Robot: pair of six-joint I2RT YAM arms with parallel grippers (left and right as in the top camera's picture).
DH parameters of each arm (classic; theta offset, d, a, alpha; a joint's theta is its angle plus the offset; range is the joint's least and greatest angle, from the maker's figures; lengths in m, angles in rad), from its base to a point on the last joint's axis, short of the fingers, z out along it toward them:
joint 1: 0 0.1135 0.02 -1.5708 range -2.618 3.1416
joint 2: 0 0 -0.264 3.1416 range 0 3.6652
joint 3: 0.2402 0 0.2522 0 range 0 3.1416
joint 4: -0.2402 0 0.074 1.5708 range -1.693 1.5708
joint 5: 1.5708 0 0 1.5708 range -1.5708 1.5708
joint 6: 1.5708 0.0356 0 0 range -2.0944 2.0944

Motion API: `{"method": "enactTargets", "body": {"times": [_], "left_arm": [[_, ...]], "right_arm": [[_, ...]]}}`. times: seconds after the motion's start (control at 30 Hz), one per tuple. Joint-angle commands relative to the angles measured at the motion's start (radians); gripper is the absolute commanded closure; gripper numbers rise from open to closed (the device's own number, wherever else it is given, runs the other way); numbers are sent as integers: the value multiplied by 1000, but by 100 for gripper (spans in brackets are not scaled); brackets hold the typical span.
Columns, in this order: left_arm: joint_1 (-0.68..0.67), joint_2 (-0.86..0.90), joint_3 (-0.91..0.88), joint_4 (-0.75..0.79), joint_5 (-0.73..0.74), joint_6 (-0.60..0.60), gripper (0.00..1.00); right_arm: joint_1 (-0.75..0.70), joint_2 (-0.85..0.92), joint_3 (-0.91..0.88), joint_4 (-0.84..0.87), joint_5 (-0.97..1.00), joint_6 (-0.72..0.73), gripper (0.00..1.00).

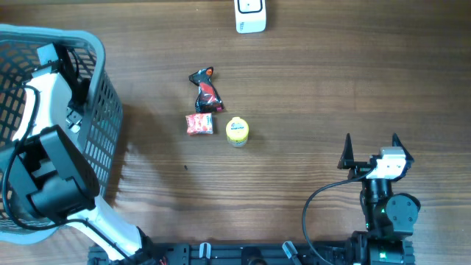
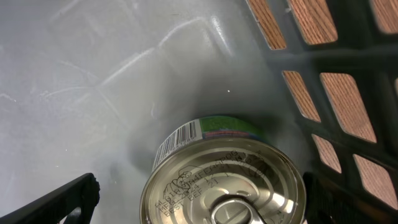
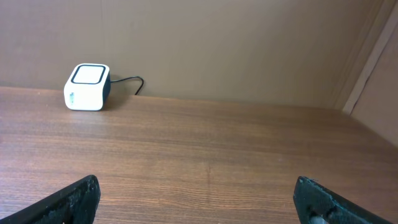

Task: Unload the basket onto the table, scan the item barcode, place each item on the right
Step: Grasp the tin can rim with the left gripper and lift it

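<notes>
A tin can (image 2: 224, 180) with a pull-ring lid lies on the grey floor of the basket (image 2: 93, 81), and its barcode (image 2: 178, 140) shows on the side label. My left gripper (image 2: 208, 202) is open and straddles the can, one finger on each side, with a gap only between the left finger and the can. From overhead the left arm (image 1: 44, 147) reaches into the basket (image 1: 103, 110) and hides the can and the jaws. The white scanner (image 1: 250, 16) stands at the table's far edge, also visible as the scanner (image 3: 87, 87). My right gripper (image 1: 370, 147) is open and empty at the near right.
Three small items lie mid-table: a black-and-red packet (image 1: 206, 92), a red-and-white packet (image 1: 199, 124) and a yellow-lidded pot (image 1: 237, 131). The basket's lattice wall (image 2: 329, 93) rises close on the can's right. A cable runs from the scanner along the back wall.
</notes>
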Motion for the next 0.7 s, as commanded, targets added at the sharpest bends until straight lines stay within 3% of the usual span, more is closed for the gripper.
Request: {"method": "enactTargets", "body": {"times": [0.0, 0.2, 0.37, 0.67], "left_arm": [[-8, 24, -7, -9, -4, 86, 0], [-4, 24, -7, -37, -48, 84, 1], [3, 24, -7, -69, -48, 84, 14], [4, 24, -7, -91, -48, 84, 22]], "right_arm": [[-2, 2, -1, 2, -13, 15, 0], [-2, 2, -1, 2, -13, 15, 0], [-2, 2, -1, 2, -13, 15, 0], [-2, 2, -1, 2, -13, 15, 0]]}}
